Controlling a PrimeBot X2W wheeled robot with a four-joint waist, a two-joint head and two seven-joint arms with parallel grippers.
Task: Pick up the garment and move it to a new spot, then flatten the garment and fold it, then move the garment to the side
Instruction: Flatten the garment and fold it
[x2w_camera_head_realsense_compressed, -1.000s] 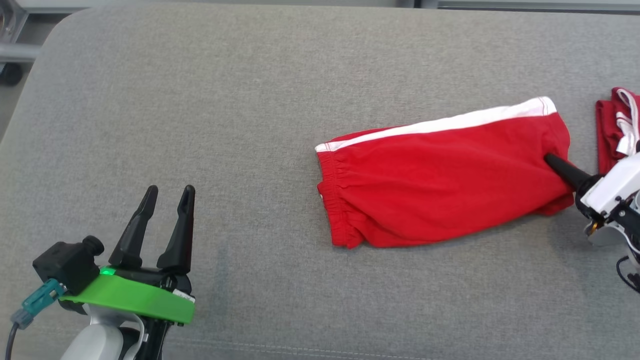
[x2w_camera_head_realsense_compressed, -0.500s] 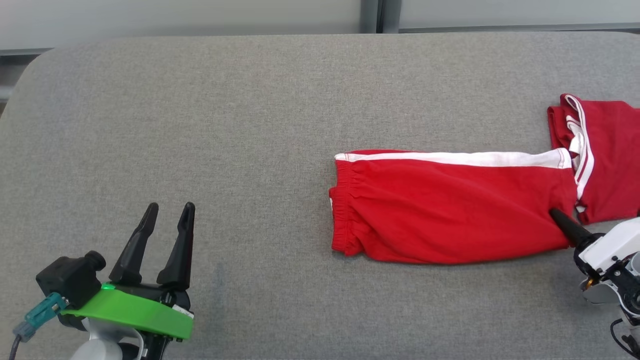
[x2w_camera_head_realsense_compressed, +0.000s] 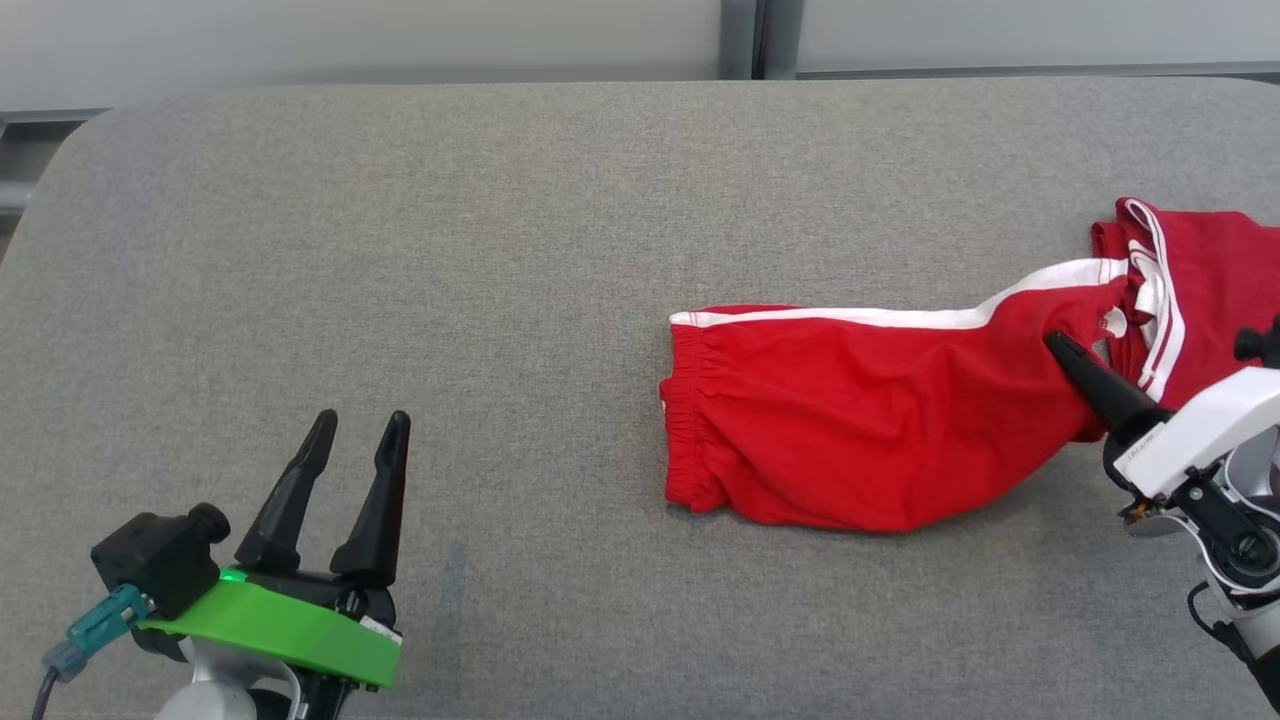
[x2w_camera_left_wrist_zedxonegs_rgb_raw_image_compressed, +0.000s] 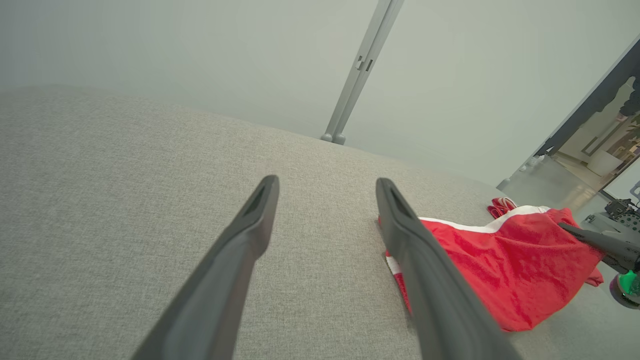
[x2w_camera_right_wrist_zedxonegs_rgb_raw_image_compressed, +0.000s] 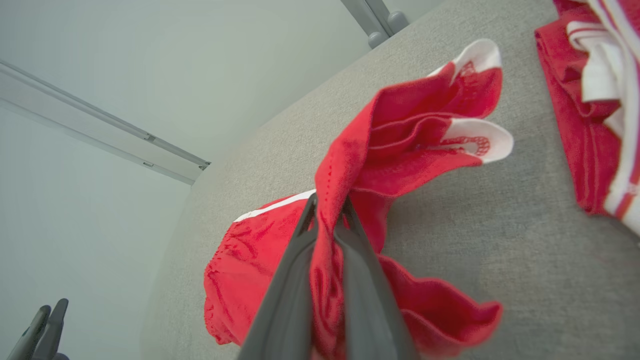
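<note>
Grey cloth covers the big table (x2w_camera_head_realsense_compressed: 400, 250), and a pale wall stands at the far side. One pair of red shorts (x2w_camera_head_realsense_compressed: 850, 420) lies on the right half of the table. Its long side runs left to right, with the stretchy waist at the left end and the leg end at the right. A white stripe (x2w_camera_head_realsense_compressed: 850, 317) runs along the far edge.

The right gripper (x2w_camera_head_realsense_compressed: 1058, 348) is at that right end. Its two dark fingers are pressed together on a bunch of red leg cloth (the right wrist view shows this bit pulled up off the table). The waist end lies flat.

The left gripper (x2w_camera_head_realsense_compressed: 362, 420) sits at the near left, well apart from the shorts, fingers spread and holding nothing. So the right arm is the nearer one, and any pull would likely go along the long side, to the left.

Count: two grippers, one pair of shorts, and one more red garment (x2w_camera_head_realsense_compressed: 1220, 280) just beside it at the far right.
</note>
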